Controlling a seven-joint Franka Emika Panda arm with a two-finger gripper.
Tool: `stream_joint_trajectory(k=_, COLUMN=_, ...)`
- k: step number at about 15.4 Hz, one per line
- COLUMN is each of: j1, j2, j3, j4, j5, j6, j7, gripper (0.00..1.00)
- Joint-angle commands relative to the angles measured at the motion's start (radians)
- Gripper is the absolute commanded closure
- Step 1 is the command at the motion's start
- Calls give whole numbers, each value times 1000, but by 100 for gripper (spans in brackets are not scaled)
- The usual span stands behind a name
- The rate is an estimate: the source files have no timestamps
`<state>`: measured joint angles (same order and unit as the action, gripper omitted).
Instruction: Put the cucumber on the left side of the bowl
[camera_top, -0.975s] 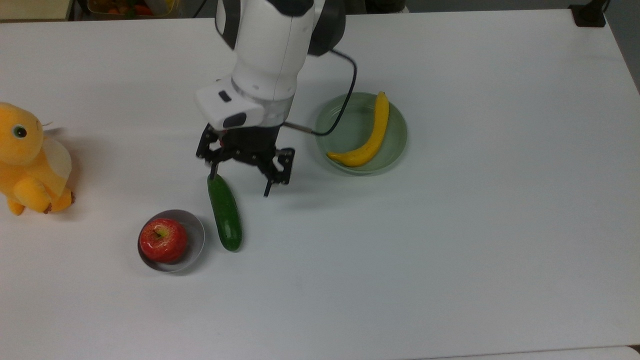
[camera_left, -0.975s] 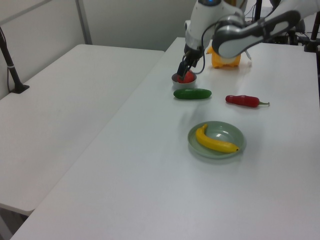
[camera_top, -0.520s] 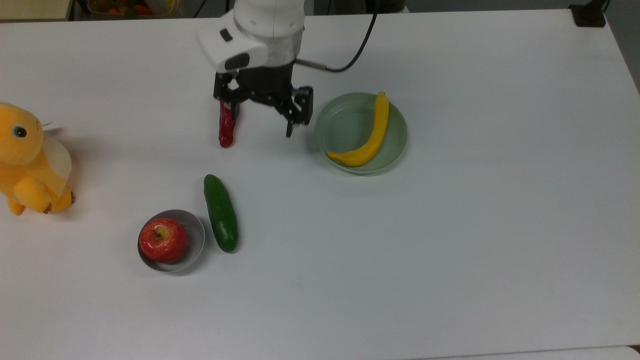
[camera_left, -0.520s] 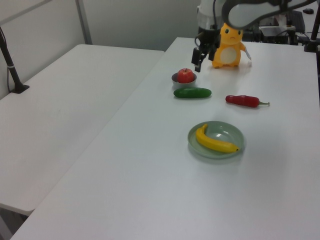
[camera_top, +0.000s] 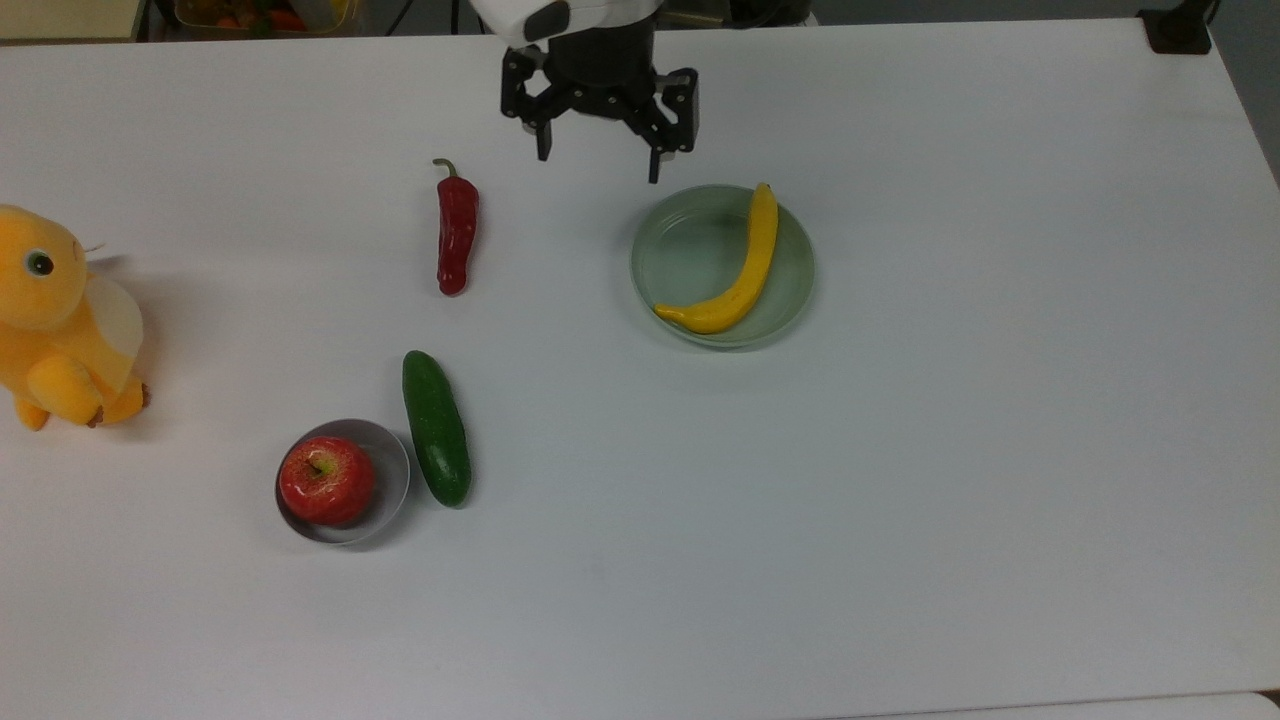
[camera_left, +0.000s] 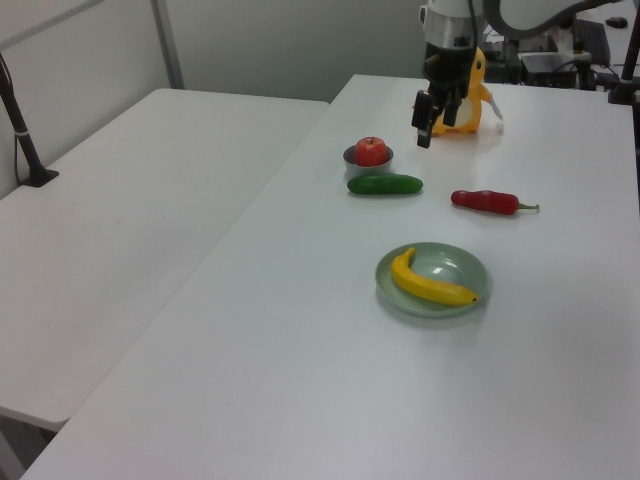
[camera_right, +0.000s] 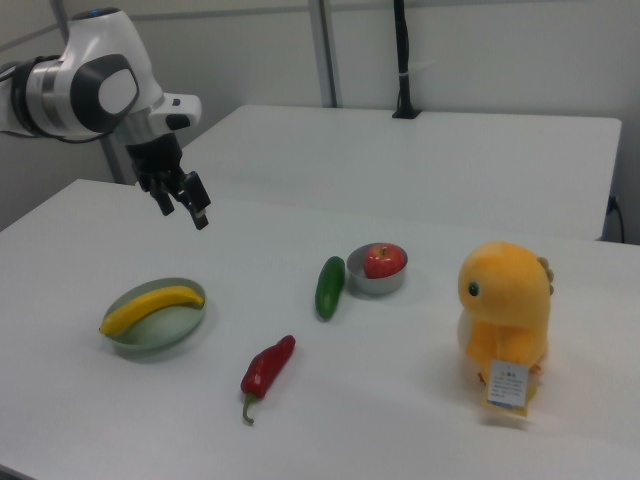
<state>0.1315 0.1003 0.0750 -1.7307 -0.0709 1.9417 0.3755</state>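
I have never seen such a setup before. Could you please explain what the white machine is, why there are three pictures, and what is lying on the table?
The white machine is a robot arm; the black claw at its end is its hand, open and holding nothing. The three pictures show one moment from three cameras: one above the white table and one at each side. On the table, a dark green cucumber lies right beside a small grey bowl with a red apple in it, on the right of the bowl in the top view. There are also a red chili pepper, a banana on a pale green plate, and a yellow plush toy.
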Motion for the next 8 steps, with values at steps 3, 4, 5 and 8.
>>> stream_joint_trajectory(k=3, j1=53, j2=-48, j3=-46, j4=-81, j5=46, j6=13, j7=-17, gripper=0)
stream_joint_trajectory(k=4, j1=63, j2=-48, j3=-53, j4=-82, j5=55, j6=19, j7=-18, gripper=0)
stream_joint_trajectory(k=5, j1=78, j2=-50, j3=-66, j4=-84, j5=62, j6=34, j7=-17, gripper=0)
stream_joint_trajectory(k=8, j1=97, j2=-54, j3=-90, j4=-92, j5=71, j6=40, j7=-12, gripper=0)
